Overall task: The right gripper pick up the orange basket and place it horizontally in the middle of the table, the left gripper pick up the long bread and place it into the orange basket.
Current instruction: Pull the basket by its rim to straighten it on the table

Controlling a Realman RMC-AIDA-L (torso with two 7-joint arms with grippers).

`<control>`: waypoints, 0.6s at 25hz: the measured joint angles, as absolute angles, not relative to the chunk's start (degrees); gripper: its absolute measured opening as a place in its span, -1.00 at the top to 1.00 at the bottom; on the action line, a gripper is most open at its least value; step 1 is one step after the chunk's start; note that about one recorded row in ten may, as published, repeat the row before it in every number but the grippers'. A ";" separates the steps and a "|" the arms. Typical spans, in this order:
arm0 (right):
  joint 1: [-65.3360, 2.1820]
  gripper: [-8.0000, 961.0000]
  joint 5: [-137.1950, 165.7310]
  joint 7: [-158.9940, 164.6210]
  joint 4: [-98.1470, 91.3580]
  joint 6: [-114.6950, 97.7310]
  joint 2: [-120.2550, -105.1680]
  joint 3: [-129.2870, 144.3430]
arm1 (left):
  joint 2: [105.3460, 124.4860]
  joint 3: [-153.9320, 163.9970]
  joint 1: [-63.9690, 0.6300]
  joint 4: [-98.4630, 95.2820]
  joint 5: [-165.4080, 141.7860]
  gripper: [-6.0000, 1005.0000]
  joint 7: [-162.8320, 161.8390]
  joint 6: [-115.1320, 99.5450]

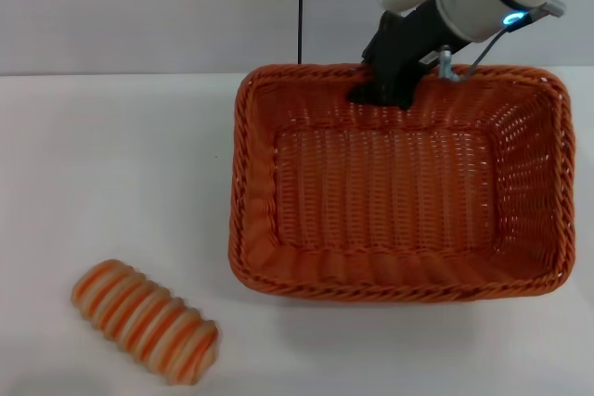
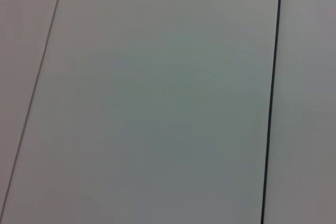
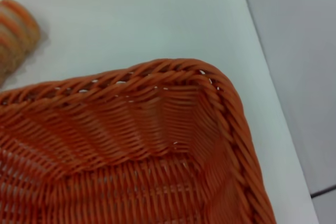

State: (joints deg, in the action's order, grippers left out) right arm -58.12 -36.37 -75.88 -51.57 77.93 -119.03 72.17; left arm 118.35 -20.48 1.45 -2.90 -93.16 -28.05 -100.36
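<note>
I see my right tool (image 1: pixel 382 90) clamping the woven basket's (image 1: pixel 399 183) braided twelve-o'clock rim; ridged, striped bread (image 1: pixel 146 321) lies at seven o'clock.

Place: probably a lab or test room, though little of it shows.
Surface: a plain white table (image 1: pixel 111 164), bare apart from two props.
Backdrop: a blank grey wall (image 1: pixel 139 6) with one thin dark seam.
Props: a wicker basket (image 1: pixel 278 266) and a toy-like loaf (image 1: pixel 146 321).

1. The right pincer (image 1: pixel 382 90) sits at the orange basket's (image 1: pixel 399 187) far rim; one finger shows inside the rim.
2. The basket's right side is just inside the head view's edge.
3. The long bread (image 3: pixel 14 32) is cropped in the right wrist view.
</note>
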 joint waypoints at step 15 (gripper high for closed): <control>-57.32 0.70 -41.50 -77.17 -47.78 73.39 -119.32 75.71 | 118.25 -20.48 0.17 -3.19 -93.24 -0.42 -28.03 -100.63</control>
